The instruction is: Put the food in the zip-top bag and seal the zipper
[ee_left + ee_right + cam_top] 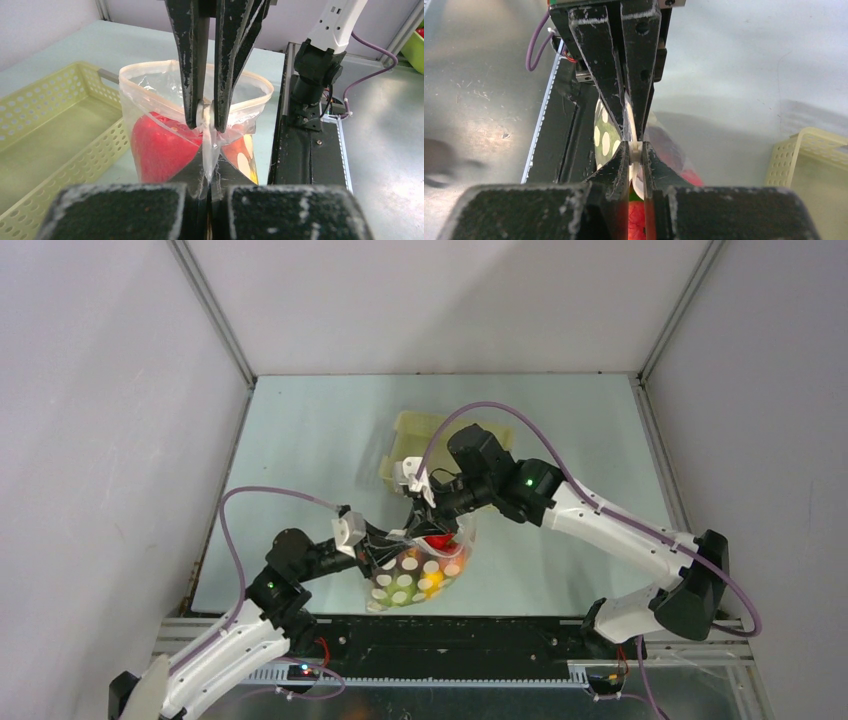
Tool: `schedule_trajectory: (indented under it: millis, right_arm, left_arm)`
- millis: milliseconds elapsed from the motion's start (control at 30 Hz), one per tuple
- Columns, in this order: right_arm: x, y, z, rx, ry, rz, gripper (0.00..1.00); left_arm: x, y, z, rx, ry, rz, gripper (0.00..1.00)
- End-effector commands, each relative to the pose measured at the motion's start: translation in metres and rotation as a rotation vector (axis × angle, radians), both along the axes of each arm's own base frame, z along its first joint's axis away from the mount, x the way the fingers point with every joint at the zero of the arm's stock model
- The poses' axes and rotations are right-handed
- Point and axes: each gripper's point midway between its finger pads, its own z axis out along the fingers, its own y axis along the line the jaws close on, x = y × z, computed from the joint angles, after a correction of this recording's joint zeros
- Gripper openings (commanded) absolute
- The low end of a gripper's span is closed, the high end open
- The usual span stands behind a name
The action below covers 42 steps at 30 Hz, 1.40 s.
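The zip-top bag (412, 578), clear with white polka dots, hangs between both grippers just above the table's near edge. Food fills it: a red piece (160, 145) and orange, yellow and green pieces (432, 580). My left gripper (207, 156) is shut on the bag's top edge. Right against it, my right gripper (635, 148) is shut on a small white piece on the zipper (150, 68). Beyond the two grips the mouth stands open in a loop. In the top view the left gripper (390, 546) and the right gripper (427, 514) meet over the bag.
A pale yellow latticed basket (420, 436) lies on the table behind the bag, seen with nothing in it in the left wrist view (50, 135). A black rail (450, 635) runs along the near table edge, just below the bag.
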Motion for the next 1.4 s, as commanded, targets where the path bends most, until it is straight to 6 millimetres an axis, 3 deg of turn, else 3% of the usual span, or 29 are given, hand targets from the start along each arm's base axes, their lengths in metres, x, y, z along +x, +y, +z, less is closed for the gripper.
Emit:
schedule_trajectory:
  millis: [0,333,767,1367]
  right_arm:
    - [0.009,-0.025,-0.009,-0.069,-0.002,-0.082,0.01]
    - [0.012,-0.030,-0.018,-0.085,0.001,-0.105,0.01]
    - [0.028,-0.054,-0.024,-0.119,-0.023,-0.169,0.00]
    - [0.044,-0.075,-0.037,-0.166,-0.026,-0.234,0.00]
  left_arm:
    - [0.001,0.005,0.042,-0.128,-0.112,0.028,0.00]
    - [-0.002,0.005,0.046,-0.147,-0.110,0.021,0.00]
    - [-0.005,0.007,0.040,-0.137,-0.119,0.016,0.00]
    - [0.005,0.016,0.030,-0.130,-0.122,0.105,0.00]
